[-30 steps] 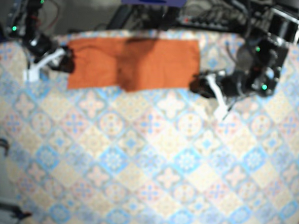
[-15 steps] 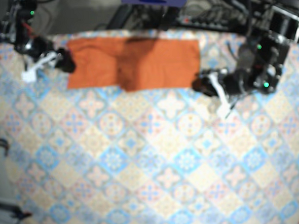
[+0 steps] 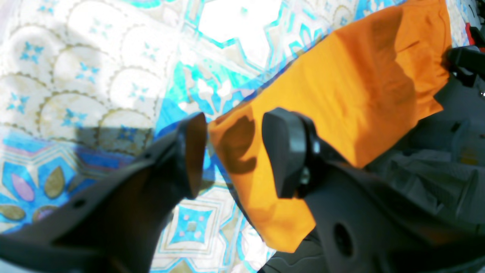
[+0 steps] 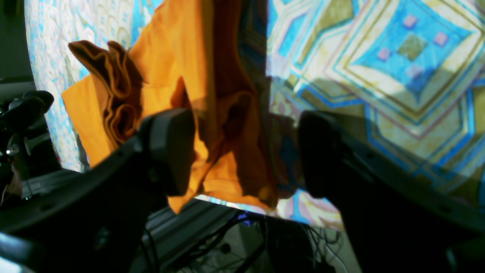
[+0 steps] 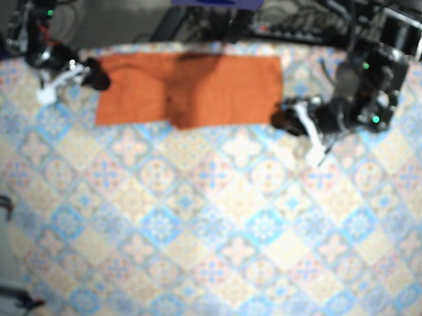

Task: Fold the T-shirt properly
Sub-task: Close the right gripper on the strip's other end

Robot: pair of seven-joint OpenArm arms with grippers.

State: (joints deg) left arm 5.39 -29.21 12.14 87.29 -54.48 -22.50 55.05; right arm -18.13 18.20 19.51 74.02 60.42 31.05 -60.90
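shirt: orange T-shirt is lying as a flat strip along the far edge of the table | left gripper is sitting open around one corner, pinching nothing | right gripper is gaping wide around the bunched opposite end, not clamping it

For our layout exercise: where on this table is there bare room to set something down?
The patterned tablecloth this side of the folded orange T-shirt lies bare. Crowded: the far strip, where the left pincer and right pincer stand at the shirt's ends.
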